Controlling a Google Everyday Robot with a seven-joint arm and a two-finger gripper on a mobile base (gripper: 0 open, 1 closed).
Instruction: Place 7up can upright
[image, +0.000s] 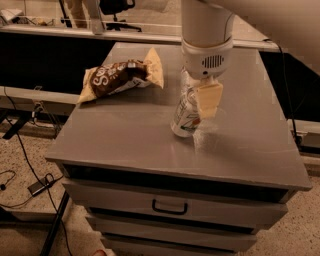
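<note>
The 7up can (184, 118) is silvery-white with a green logo. It is tilted near the middle of the grey cabinet top (125, 140), with its lower end just above the surface and its top leaning back toward the arm. My gripper (196, 106) comes down from above on the white arm and is opening around the can's upper part. One cream finger pad (208, 100) shows on the can's right side. The other finger is hidden behind the can.
A brown-and-yellow snack bag (120, 76) lies at the back left of the cabinet top. Drawers with a handle (169, 206) face forward below. Cables and a table leg (30, 185) lie on the floor at the left. A desk edge runs behind.
</note>
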